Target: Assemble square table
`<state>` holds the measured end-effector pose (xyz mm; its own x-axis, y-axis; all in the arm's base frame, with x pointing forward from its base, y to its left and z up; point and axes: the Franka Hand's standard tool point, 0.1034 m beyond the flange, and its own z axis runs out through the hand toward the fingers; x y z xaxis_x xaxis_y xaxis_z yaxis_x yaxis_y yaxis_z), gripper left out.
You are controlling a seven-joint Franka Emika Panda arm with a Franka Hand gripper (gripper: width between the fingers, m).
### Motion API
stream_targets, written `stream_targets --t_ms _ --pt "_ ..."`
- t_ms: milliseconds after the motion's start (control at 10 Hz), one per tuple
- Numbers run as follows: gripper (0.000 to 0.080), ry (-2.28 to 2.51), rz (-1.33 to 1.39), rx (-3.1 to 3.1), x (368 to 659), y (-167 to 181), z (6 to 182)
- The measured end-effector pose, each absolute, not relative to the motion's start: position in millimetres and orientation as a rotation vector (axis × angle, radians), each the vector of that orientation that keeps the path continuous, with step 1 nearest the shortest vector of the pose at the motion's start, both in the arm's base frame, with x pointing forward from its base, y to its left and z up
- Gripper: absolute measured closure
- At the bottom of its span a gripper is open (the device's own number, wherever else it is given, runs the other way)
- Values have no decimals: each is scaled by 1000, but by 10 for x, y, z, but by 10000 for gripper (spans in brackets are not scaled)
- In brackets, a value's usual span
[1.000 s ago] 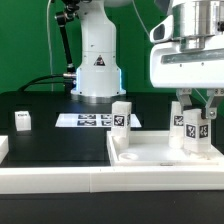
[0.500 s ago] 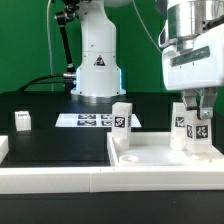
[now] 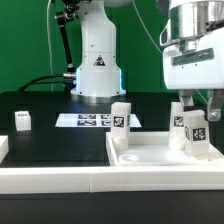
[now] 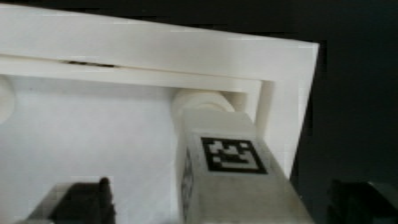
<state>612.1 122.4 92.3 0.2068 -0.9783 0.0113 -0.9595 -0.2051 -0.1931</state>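
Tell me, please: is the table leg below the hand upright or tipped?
Upright. The leg stands vertical on the table top, its sides straight up in the exterior view.

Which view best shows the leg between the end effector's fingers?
The wrist view: the leg looms large, tag clear, its far end meeting the table top at a corner. The exterior view shows it small, upright, flanked by the end effector.
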Motion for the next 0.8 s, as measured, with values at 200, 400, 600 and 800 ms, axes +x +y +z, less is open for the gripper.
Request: stream_targets --t_ms 200,400,600,800 --pt "160 1670 -231 -2505 6123 1223 903" --pt "152 1503 -245 -2622 6125 1213 902" --pt "151 1326 -258 -2730 6125 1205 898" --pt "151 1127 -273 -2842 6122 1197 885"
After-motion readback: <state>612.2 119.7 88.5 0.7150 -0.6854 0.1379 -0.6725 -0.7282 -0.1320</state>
